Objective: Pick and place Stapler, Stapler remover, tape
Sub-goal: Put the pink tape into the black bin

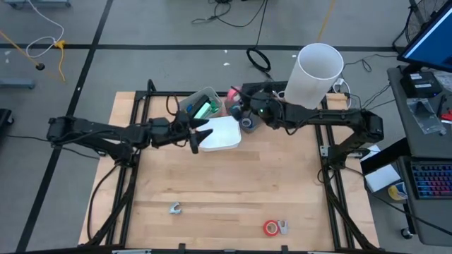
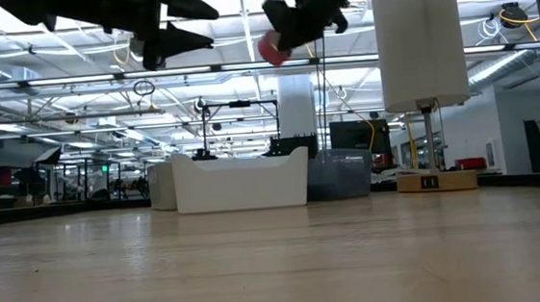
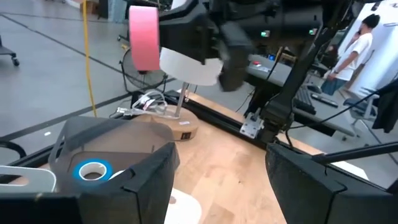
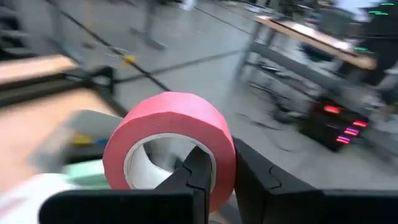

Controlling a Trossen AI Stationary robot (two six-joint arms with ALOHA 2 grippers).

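Observation:
My right gripper (image 1: 239, 100) is shut on a pink tape roll (image 4: 168, 140) and holds it high over the far side of the table, beside a clear box (image 1: 201, 104) with something green in it. The roll also shows in the low view (image 2: 271, 47) and the left wrist view (image 3: 144, 37). A blue tape roll (image 3: 93, 171) lies flat in a grey bin (image 1: 248, 123). A red tape roll (image 1: 271, 227) lies near the table's near edge. My left gripper (image 1: 201, 137) hangs open above the white tray (image 1: 222, 134). My right gripper pinches the wall of the pink tape roll (image 4: 219, 163), with one finger (image 4: 193, 174) inside the ring and the other finger (image 4: 255, 177) outside it. The roll is lifted clear, standing on edge in the air.
A tall white cylinder on a wooden stand (image 1: 316, 74) is at the far right, close to my right arm. A small metal object (image 1: 175, 208) and another (image 1: 283, 226) beside the red roll lie near the near edge. Bare wood (image 1: 226, 183) spans the middle.

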